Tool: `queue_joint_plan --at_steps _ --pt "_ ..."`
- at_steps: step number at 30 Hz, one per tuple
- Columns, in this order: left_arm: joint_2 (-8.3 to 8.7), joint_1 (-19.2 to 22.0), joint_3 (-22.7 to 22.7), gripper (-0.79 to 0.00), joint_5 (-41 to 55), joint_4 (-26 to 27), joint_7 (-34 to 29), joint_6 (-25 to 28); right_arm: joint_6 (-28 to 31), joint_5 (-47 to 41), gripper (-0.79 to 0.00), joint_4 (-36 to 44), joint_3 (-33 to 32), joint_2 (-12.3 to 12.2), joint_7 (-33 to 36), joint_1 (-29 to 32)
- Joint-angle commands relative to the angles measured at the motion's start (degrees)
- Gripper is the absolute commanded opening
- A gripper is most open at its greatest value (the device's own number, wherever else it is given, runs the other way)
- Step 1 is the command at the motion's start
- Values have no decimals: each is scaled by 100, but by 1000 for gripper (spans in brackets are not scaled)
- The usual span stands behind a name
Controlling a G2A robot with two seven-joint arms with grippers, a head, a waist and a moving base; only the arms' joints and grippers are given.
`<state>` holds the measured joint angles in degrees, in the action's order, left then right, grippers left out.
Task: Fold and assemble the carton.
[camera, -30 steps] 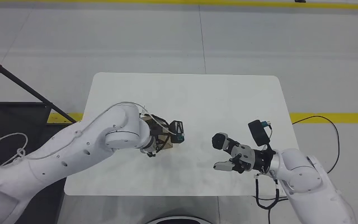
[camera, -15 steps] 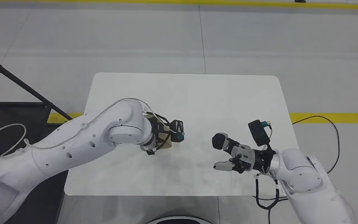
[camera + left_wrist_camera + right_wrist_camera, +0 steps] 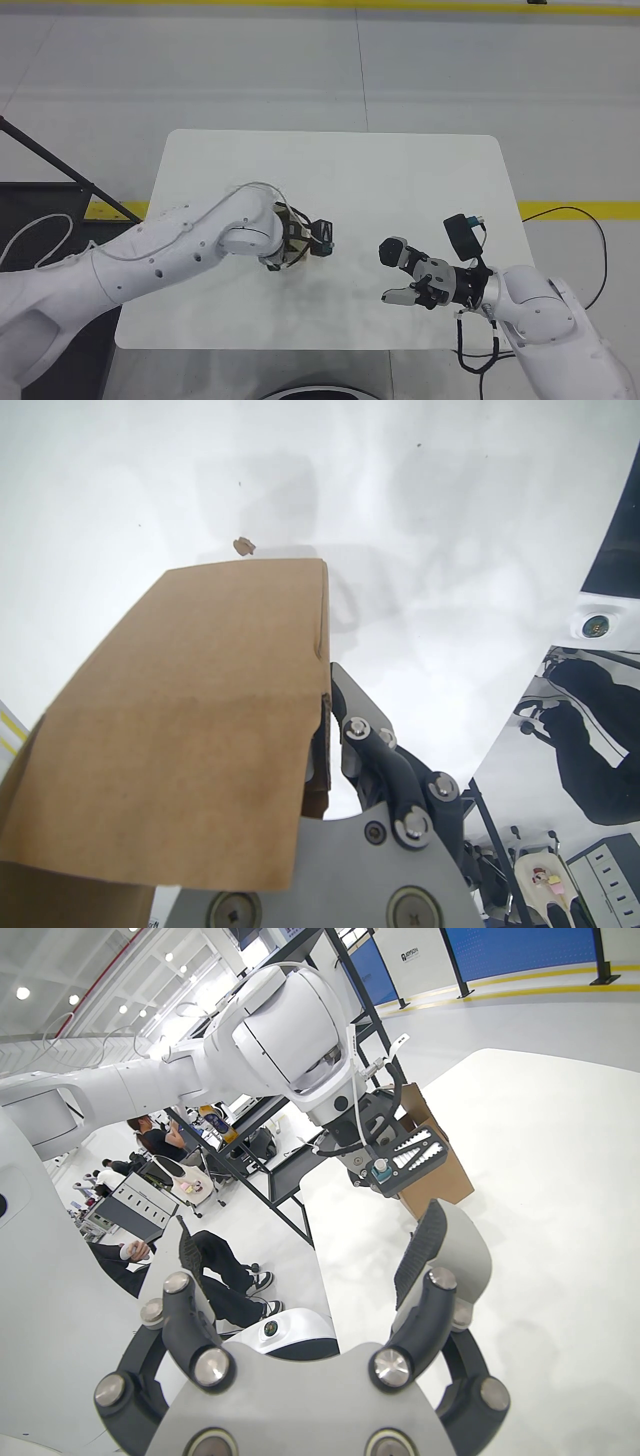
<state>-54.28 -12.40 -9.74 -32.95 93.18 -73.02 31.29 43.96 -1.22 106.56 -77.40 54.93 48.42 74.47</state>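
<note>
Left hand [image 3: 293, 248] is clamped on the brown carton [image 3: 200, 700] near mid-surface [image 3: 400, 180]; right hand [image 3: 398, 273] is spread wide open, well apart to the right.

Little print shows, and none of it reads clearly. In the right wrist view, at the upper right of the frame, a white placard [image 3: 417, 956] against a blue wall panel [image 3: 525, 953] carries a small round logo beside one dark word in capitals, a company mark. At the top edge, middle of that frame, a blue board [image 3: 295, 932] shows a scrap of white lettering, cut off and unreadable. A white tag [image 3: 399, 1042] in the upper middle shows no lettering that can be made out. In the left wrist view, at the bottom edge left of centre, a white strip [image 3: 162, 910] beneath the carton [image 3: 190, 725] bears a few tiny dark letters, too small to read.
</note>
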Motion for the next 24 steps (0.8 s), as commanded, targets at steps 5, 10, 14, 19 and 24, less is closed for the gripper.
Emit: queue_joint_plan --at_steps 5,10,14,19,24 --pt "-207 -119 0 -785 -450 -176 12 12 0 0 0 0 0 0 0 0" --pt "-346 -215 0 -785 -688 -285 23 23 0 0 0 0 0 0 0 0" --pt "-441 -294 0 -785 -854 -370 72 73 0 0 0 0 0 0 0 0" --pt "-542 -364 0 -785 -1071 -482 150 152 0 0 0 0 0 0 0 0" --pt "-619 -406 0 -785 -1189 -554 190 192 0 0 0 0 0 0 0 0"
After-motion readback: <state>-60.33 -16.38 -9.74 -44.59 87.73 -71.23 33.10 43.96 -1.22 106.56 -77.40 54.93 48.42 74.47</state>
